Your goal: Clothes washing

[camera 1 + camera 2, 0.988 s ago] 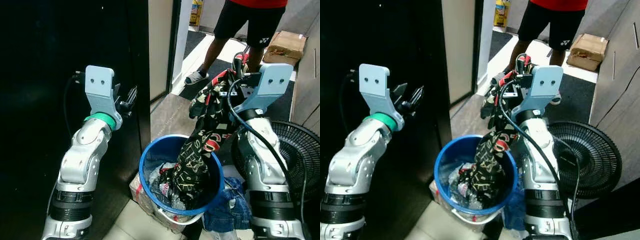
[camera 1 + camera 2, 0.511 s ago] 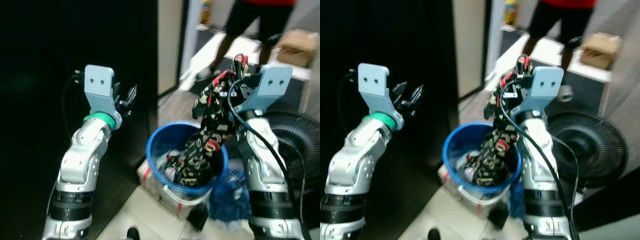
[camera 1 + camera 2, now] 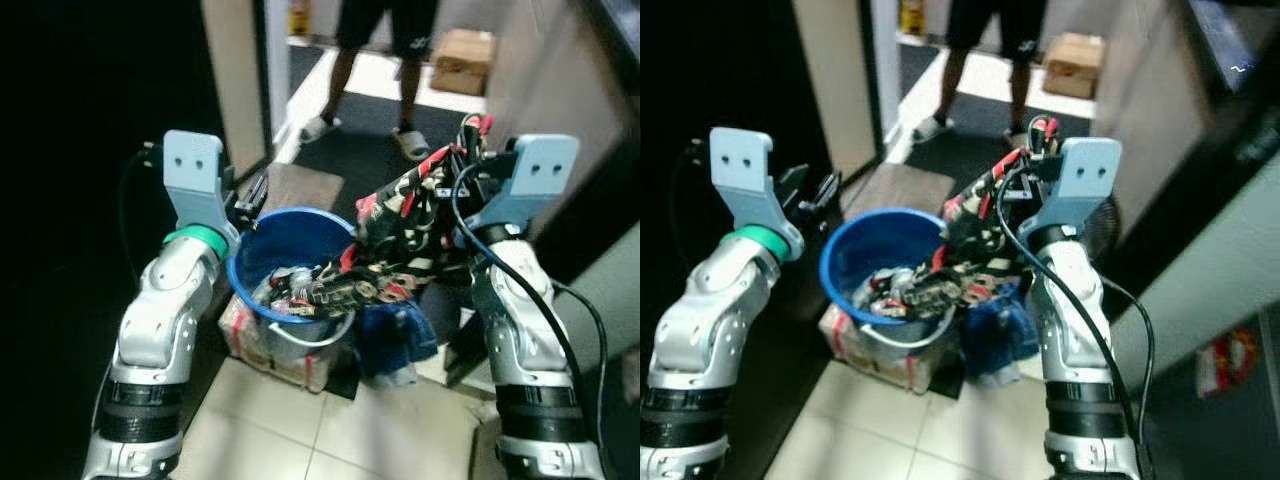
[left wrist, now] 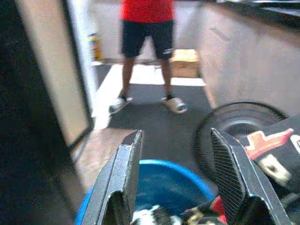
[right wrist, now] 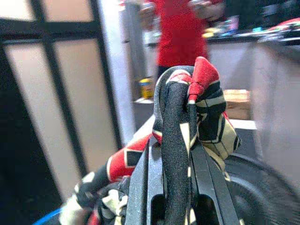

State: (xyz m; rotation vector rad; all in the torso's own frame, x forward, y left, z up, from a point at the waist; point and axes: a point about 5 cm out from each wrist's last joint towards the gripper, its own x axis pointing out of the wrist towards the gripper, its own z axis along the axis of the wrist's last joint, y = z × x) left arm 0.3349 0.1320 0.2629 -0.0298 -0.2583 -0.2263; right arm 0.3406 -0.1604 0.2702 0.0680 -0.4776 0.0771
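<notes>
Clearly the washing has barely begun: the right gripper (image 5: 171,187) has its fingers closed tight on a bunched fold of a patterned garment (image 3: 395,225) in black, cream and red, and has it raised above the rim of a blue bucket (image 3: 262,245), yet much of the cloth trails down into the bucket among crumpled plastic (image 3: 290,290). No washing machine can be made out, so carrying the garment off and loading it looks to be all ahead.

From the head camera, the garment's long axis runs on a slant, its gripped end high at about 2 o'clock from the bucket's centre and its free end low at about 8 o'clock, lying across the bucket's right rim. It hangs stretched more than slack, so part of it may be caught under the plastic, though that is only a guess.

The left gripper (image 4: 176,187) holds nothing; its two fingers stand well apart and point over the bucket's near rim from about 10 o'clock.

Blue denim (image 3: 395,335) lies on the tiled floor (image 3: 300,430) just beside the bucket at about 4 o'clock. A black fan (image 4: 239,119) stands beyond the bucket, and a person's legs (image 3: 375,75) in sandals stand on a dark mat (image 3: 345,150) at 12 o'clock, with a cardboard box (image 3: 465,60) behind them.
</notes>
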